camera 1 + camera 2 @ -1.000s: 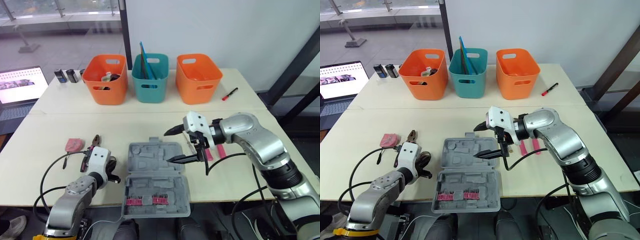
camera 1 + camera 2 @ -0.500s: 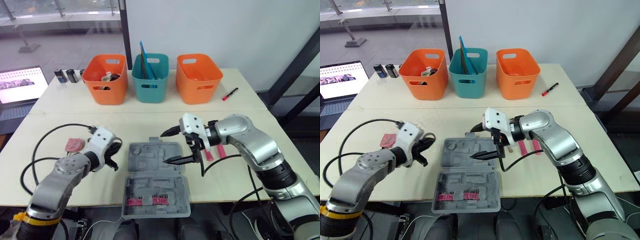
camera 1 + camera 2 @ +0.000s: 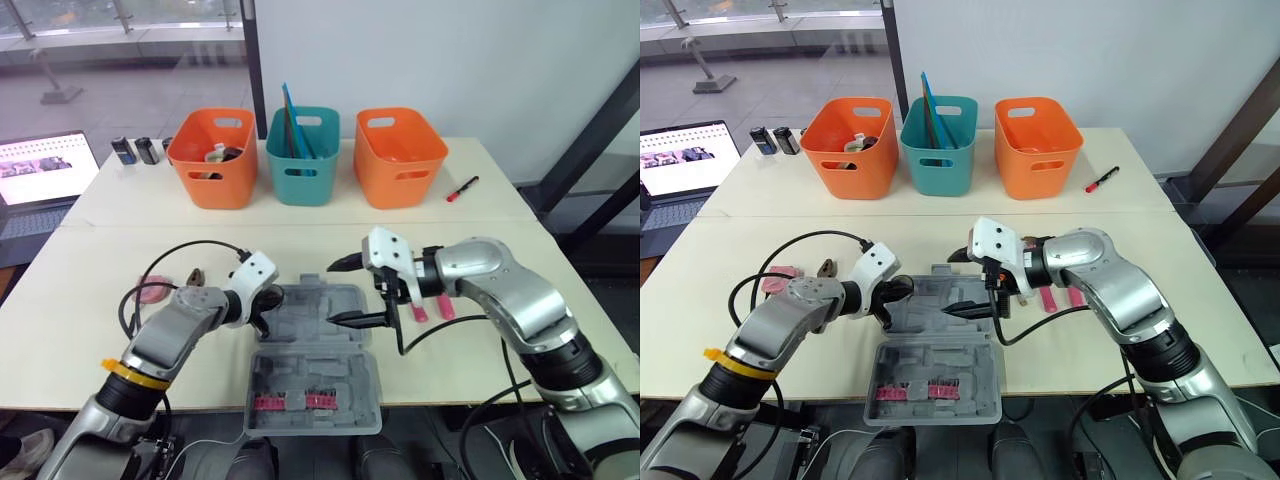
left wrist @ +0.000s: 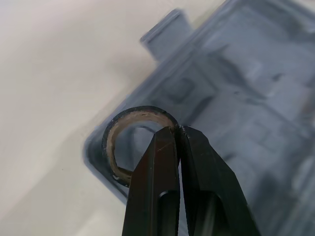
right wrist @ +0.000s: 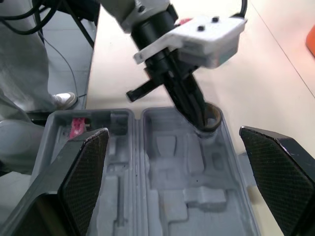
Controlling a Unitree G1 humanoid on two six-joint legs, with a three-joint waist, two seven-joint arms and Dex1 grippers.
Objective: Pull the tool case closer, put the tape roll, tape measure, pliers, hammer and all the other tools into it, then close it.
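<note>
Tape roll [image 4: 138,113] is pinched by its wall in the left gripper [image 4: 176,129], fingers closed on it, one inside the ring and one outside. It hangs over the open tool case [image 3: 320,380] at the far half's 10 o'clock corner; can't tell if it touches. The case's near half holds a pink bit strip [image 3: 290,402]. Right gripper [image 3: 338,293] is spread wide and empty over the far half's 3 o'clock side. Pink-handled tools [image 3: 420,308] lie on the table at 3 o'clock, tape measure [image 3: 152,292] at 9. Left orange bin [image 3: 210,160] holds small items, teal bin [image 3: 302,155] blue flat pieces.
</note>
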